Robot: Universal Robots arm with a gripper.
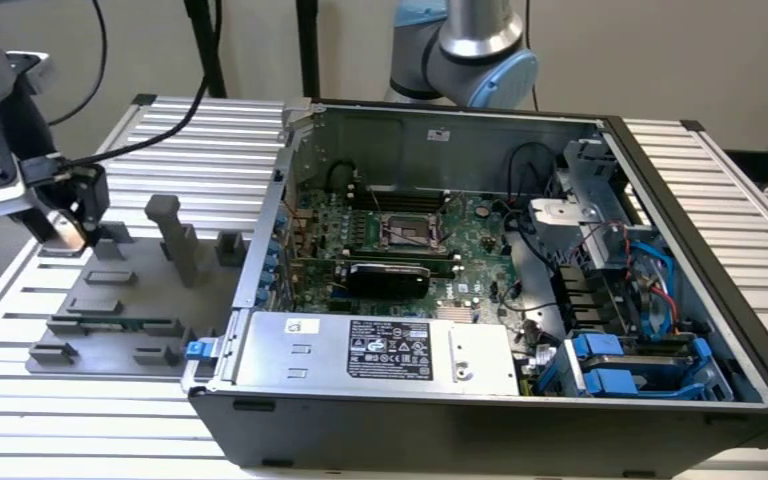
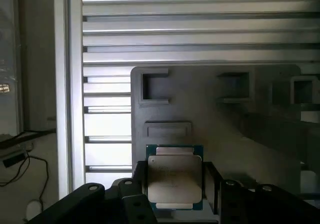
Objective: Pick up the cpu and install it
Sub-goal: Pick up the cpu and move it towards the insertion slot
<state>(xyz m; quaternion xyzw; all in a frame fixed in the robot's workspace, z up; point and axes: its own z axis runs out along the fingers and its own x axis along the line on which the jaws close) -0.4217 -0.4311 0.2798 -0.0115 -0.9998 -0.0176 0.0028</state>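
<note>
The cpu [image 2: 174,176] is a flat square chip with a silver-grey metal top and a thin greenish rim. It sits between my gripper's two black fingers [image 2: 138,181], which press on its two opposite edges. In the exterior view my gripper [image 1: 69,228] hangs at the far corner of the grey parts tray [image 1: 117,300], on that view's left, holding the chip just above the tray. The motherboard's open cpu socket [image 1: 411,237] lies inside the computer case [image 1: 491,250], well away towards that view's right.
A long green memory stick [image 1: 127,325] lies in a slot of the tray, and grey posts [image 1: 173,240] stand up from it. The case walls rise between tray and motherboard. Cables, a power supply [image 1: 371,350] and blue drive brackets [image 1: 624,365] crowd the case.
</note>
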